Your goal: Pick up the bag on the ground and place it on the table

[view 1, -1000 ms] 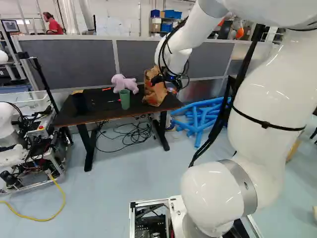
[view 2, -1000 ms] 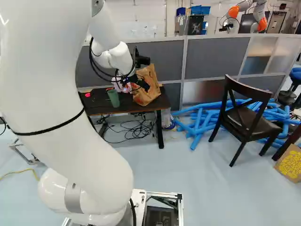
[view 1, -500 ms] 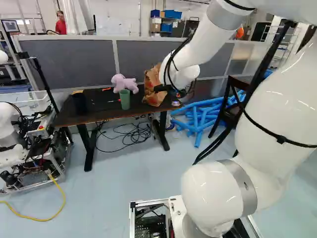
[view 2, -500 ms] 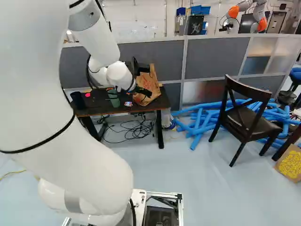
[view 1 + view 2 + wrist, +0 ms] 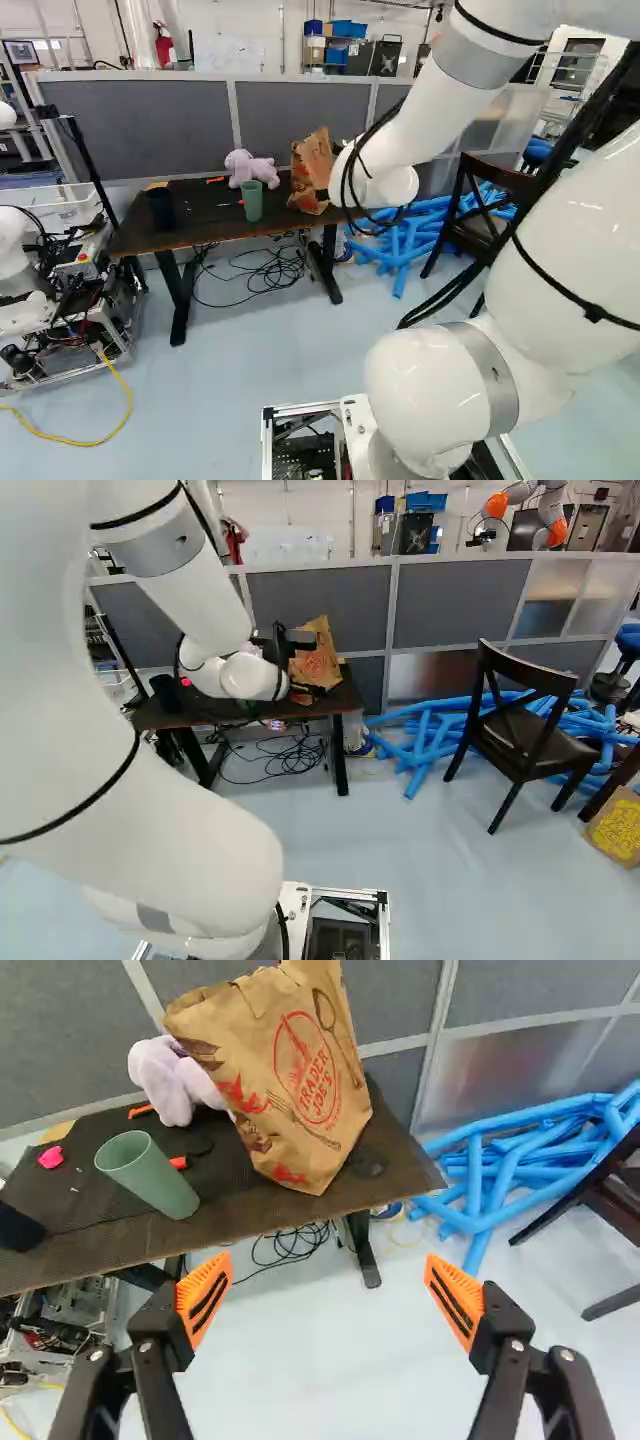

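The paper bag (image 5: pixel 300 1080) is standing on the table (image 5: pixel 90 1250), near its front edge and right-hand end, so the placing is looking finished. The gripper (image 5: pixel 328 1278) is holding nothing: its two fingers are spreading wide, with the bag sitting ahead of them and clear of both pads. The main danger is now coming from the arm (image 5: pixel 190 600): if it is swinging back toward the table, a finger or the wrist could be catching the bag's side and tipping it over the front edge. The bag's weight is not showing; if it is light, even a small brush could be shifting it. A low sweep along the tabletop could also be knocking over the green cup (image 5: pixel 150 1175). As for counts, one bag, one stuffed toy (image 5: pixel 248 168), one green cup, one dark cup (image 5: pixel 160 208), one small pink thing (image 5: pixel 51 1157) and two orange things (image 5: pixel 140 1111) are sharing the one table. One whole chair (image 5: pixel 525 705) is standing beside the blue tubes (image 5: pixel 430 730), which are tangling too much for counting, as are the cables (image 5: pixel 290 1250) under the table. One box (image 5: pixel 615 830) is sitting on the floor.
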Tool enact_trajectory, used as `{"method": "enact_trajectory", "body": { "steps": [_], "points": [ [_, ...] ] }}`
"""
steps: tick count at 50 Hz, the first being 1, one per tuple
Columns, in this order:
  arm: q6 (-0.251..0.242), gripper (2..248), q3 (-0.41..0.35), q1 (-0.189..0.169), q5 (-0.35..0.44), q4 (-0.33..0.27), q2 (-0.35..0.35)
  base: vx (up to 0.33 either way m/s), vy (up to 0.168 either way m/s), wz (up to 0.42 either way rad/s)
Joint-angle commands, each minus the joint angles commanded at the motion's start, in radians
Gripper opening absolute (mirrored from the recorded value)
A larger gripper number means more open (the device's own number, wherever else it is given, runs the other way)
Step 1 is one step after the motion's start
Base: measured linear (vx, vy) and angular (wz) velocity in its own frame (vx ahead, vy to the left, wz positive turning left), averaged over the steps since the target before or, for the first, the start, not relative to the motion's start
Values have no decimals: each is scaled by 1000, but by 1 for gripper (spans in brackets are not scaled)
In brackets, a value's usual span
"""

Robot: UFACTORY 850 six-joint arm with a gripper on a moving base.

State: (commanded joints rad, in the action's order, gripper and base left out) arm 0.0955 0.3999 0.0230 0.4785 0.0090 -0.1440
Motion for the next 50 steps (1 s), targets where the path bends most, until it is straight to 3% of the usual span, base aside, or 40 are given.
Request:
{"method": "enact_trajectory", "body": {
  "steps": [25, 50],
  "points": [
    [-49, 247, -159, -12, 201, -5, -69, 0, 0, 0],
    [-80, 247, -262, -19, 330, -8, -113, 0, 0, 0]
  ]
}}
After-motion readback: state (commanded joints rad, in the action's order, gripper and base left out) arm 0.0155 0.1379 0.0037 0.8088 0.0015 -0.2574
